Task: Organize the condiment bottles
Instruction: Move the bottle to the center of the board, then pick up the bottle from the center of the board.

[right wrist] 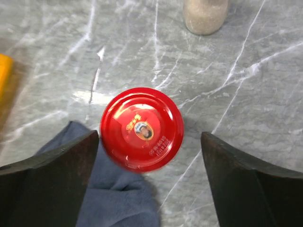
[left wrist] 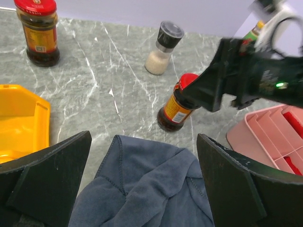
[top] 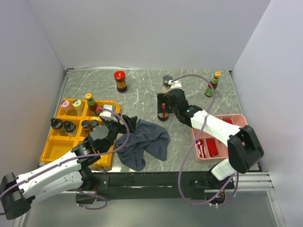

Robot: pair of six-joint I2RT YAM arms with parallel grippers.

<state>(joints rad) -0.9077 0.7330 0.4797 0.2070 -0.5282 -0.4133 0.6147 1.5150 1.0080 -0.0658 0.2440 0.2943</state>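
A red-capped sauce jar [top: 163, 114] stands on the marble table beside the cloth's edge; it also shows in the left wrist view [left wrist: 175, 108], where it looks tilted. My right gripper [top: 163, 105] hangs open right above it, its fingers wide on either side of the red cap [right wrist: 142, 127] and not touching it. My left gripper [top: 122, 124] is open and empty over the dark grey cloth [left wrist: 142, 189]. Loose on the table stand another red-capped jar [top: 120, 80], a black-capped grinder [top: 166, 84] and an orange-capped bottle [top: 213, 84].
The yellow tray [top: 52, 146] at the left holds several jars with pink [top: 65, 105], pale-green [top: 76, 104] and black [top: 69, 126] caps. The pink tray [top: 236, 120] at the right holds red items. The cloth [top: 147, 142] lies between the trays. Walls enclose three sides.
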